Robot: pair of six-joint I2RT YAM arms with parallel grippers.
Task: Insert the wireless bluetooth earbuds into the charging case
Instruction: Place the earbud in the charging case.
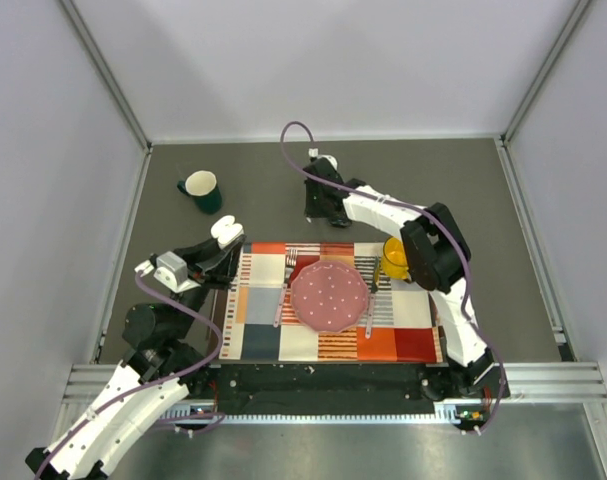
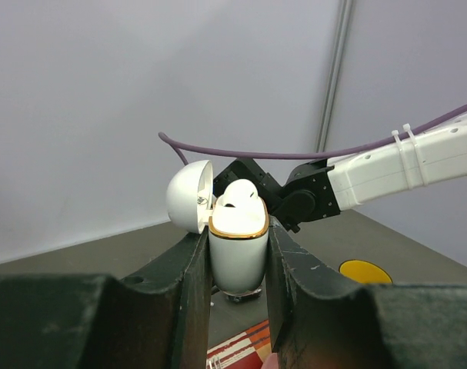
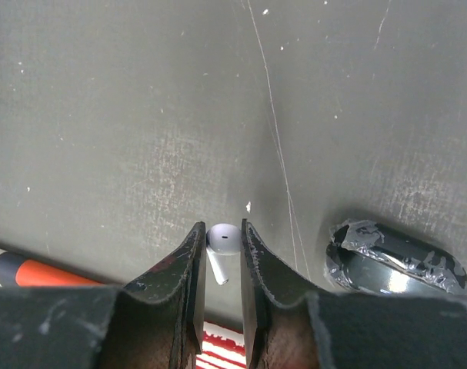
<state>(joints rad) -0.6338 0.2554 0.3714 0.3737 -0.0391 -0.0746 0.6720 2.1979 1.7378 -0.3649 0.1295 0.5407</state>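
My left gripper point(image 2: 238, 232) is shut on the white charging case point(image 2: 238, 257) and holds it upright above the table's left side; the gripper and case also show in the top view point(image 1: 227, 231). The case's lid point(image 2: 188, 196) is open to the left. One white earbud point(image 2: 238, 195) sits in the case. My right gripper point(image 3: 220, 229) is at the far middle of the table point(image 1: 319, 208), pointing down. It is shut on the other white earbud point(image 3: 222, 240), pinching its head, with the stem hanging between the fingers just above the grey tabletop.
A dark oval object with shiny tape point(image 3: 395, 260) lies right of the right gripper. A green mug point(image 1: 201, 190) stands at the back left. A striped placemat point(image 1: 263, 330) holds a pink plate point(image 1: 329, 295), cutlery and a yellow cup point(image 1: 395, 257).
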